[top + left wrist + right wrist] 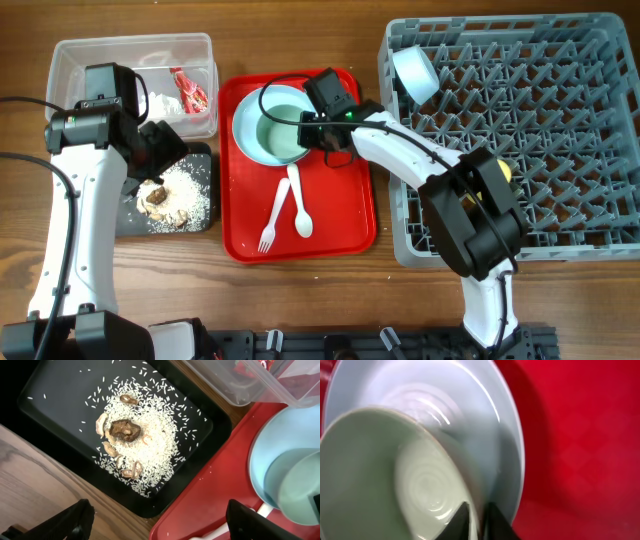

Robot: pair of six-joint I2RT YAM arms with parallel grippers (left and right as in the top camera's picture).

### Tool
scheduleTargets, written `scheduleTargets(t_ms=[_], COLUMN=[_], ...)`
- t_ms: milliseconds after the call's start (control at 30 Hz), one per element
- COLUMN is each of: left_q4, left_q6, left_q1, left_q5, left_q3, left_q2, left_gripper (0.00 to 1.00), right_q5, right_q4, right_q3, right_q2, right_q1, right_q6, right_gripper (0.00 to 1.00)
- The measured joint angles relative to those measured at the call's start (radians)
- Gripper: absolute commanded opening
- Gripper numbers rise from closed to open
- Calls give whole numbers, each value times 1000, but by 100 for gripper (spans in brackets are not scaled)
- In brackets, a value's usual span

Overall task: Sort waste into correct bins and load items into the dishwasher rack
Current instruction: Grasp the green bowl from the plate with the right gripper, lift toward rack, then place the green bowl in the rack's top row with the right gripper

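Pale green bowl (385,475) rim apparently in 2-finger pinch of right end effector (476,519), arm outstretched; left end effector (162,520) wide.

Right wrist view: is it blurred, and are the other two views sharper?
Right wrist view: yes, the pale green bowl and light blue plate are soft, with glare on the plate. Left wrist view: rice grains crisp. Overhead view: sharp, evenly lit.

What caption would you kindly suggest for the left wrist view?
Rice and brown food scraps heaped in the black tray, open left gripper hovering above.
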Motion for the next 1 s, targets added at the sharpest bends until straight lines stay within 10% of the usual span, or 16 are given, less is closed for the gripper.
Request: scheduleTargets(t_ms=[400,700,1000], left_q4=[3,15,38], left_q6=[0,0,0], left_q1=[0,0,0], left_q5=[0,0,0], left_q3=[0,0,0], left_q2=[0,0,0], left_gripper=[86,86,86], right_q5=[121,352,945], right_q4=[-61,-96,95], right_q3=[-3,-2,-6], right_q2=[-85,-494,-473], right_q1=[-50,-297,-452], right_q6=[-66,-534,-975], right_gripper=[4,4,4])
